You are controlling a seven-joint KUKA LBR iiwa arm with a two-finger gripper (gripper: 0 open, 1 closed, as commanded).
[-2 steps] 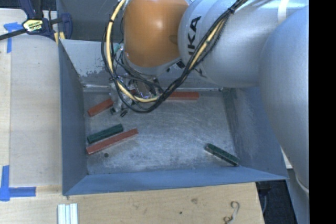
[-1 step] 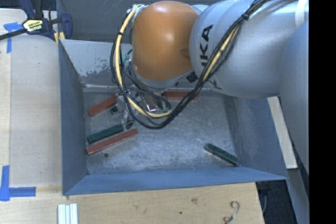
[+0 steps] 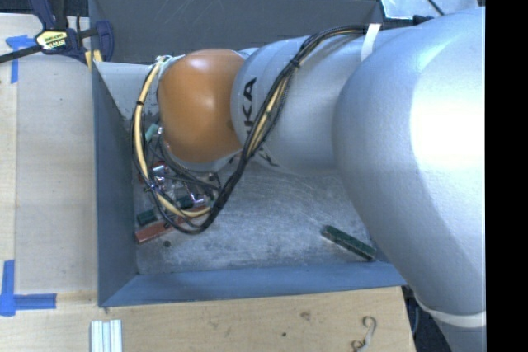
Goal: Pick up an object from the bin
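Observation:
My gripper (image 3: 186, 195) hangs under the orange wrist cover, low over the bin's left side near the left wall. Just in front of it and to its left lies a small reddish-brown flat piece (image 3: 152, 233) on the bin floor. A little dark green bit (image 3: 147, 218) sits right behind that piece. Both lie beside the gripper's lower end, and I cannot tell whether it touches them. Cables and the cover hide most of the gripper.
A long dark green strip (image 3: 347, 243) lies on the floor at the front right, partly under the arm. The thick arm covers the bin's back and right. Grey floor shows along the front middle.

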